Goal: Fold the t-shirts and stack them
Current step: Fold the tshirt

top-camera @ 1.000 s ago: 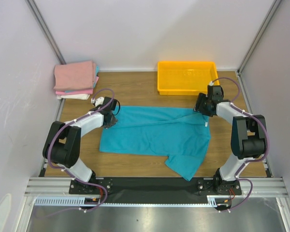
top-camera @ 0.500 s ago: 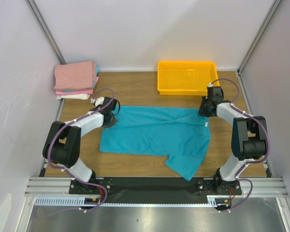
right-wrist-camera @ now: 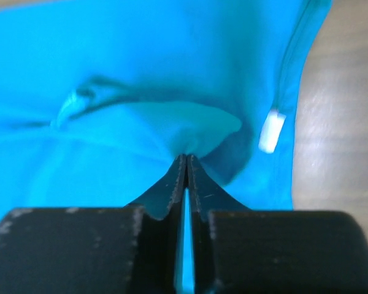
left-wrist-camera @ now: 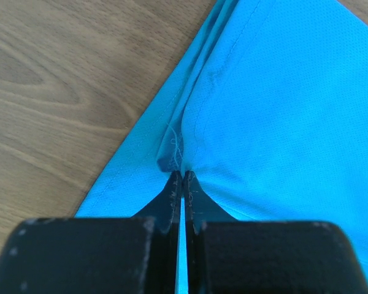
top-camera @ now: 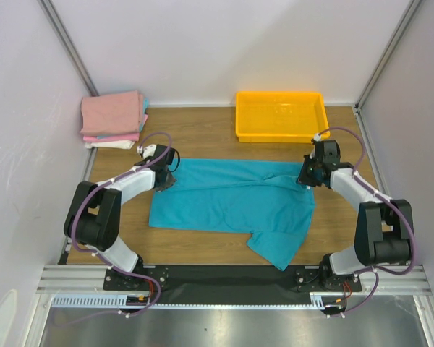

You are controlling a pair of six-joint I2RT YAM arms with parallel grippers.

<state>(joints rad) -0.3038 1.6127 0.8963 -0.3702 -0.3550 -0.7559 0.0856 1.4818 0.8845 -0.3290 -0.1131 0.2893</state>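
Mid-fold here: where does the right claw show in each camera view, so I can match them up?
Top external: the right claw is right of centre, shut on the far right corner of the teal t-shirt.
Left wrist: not in it; only the left claw shows, pinching the shirt's edge.
Right wrist: bottom centre, tips shut on a raised pinch of cloth.
Shared landmark: the teal t-shirt on the wooden table.

1. You have a yellow plastic tray at about one o'clock on the table, close to the back wall.
2. The wooden table shows light brown grain.
3. White walls close you in at nine, twelve and three o'clock.
4. Grey metal posts rise at eleven and one o'clock.
5. A silver rail runs along six o'clock.
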